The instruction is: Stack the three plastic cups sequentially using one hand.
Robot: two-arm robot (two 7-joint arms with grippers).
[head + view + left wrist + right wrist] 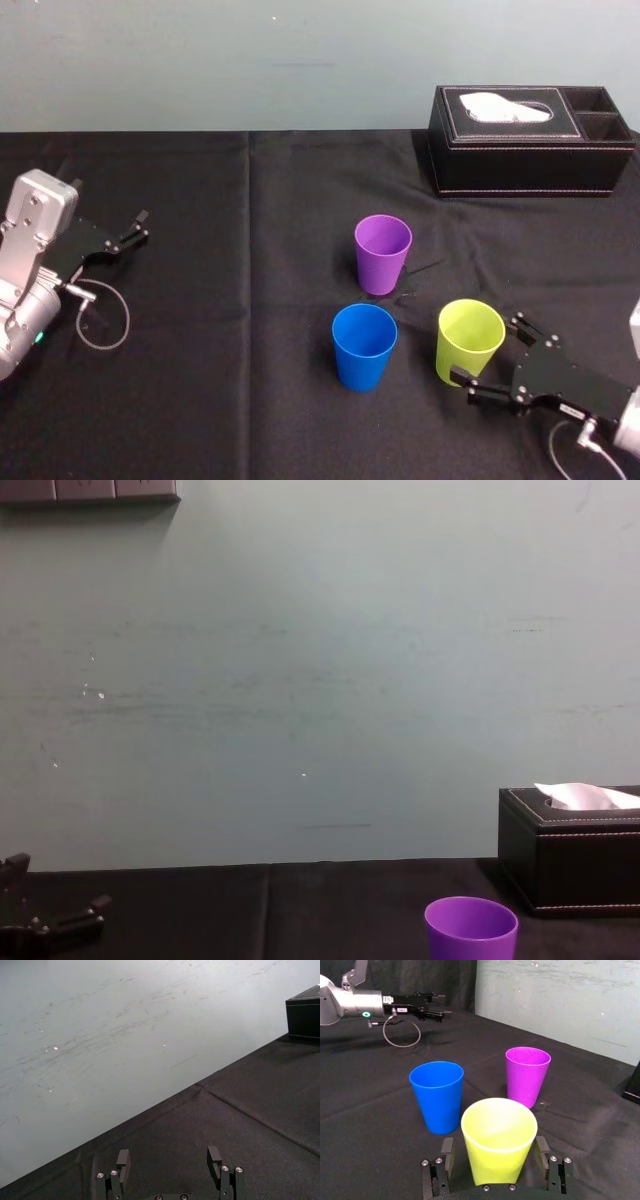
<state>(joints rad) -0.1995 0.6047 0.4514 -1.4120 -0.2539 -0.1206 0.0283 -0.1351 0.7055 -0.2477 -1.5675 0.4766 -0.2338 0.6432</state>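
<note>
straddling smooth tapered yellow-green cup (499,1132), right hand (494,1145) spread

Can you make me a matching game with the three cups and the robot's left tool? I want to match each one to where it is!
Things:
1. purple cup
2. blue cup
3. yellow-green cup
4. left tool

Places:
A. between the open fingers of the right tool
B. open and idle over the left side of the table
C. farthest back of the cups, nearest the tissue box
D. nearer the robot than the purple cup, left of the yellow-green cup

Right pairs: 1-C, 2-D, 3-A, 4-B.
</note>
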